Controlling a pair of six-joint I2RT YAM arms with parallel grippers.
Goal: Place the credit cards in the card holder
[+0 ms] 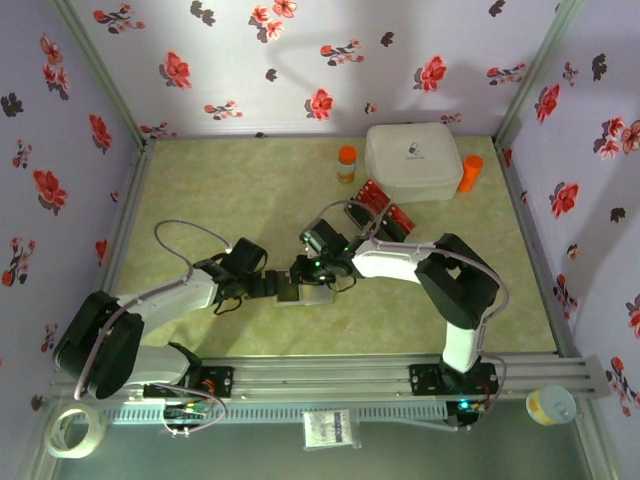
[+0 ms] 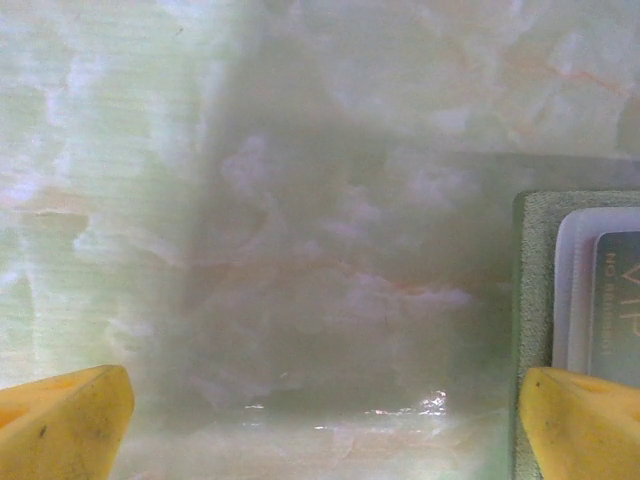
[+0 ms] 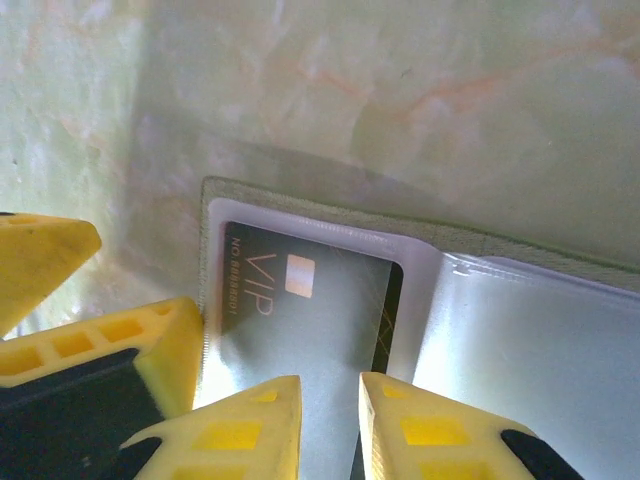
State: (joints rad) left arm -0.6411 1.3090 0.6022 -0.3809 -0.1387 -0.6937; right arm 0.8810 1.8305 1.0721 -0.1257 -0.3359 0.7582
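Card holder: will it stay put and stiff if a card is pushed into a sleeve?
Probably slides: the card holder lies flat on a glossy table. Its translucent sleeves look soft, so likely floppy and light. A finger of the left gripper over its edge may help pin it.

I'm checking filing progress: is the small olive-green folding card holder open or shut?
Open. The olive-green card holder lies spread flat on the table, pale translucent sleeves facing up, a black VIP card showing through one.
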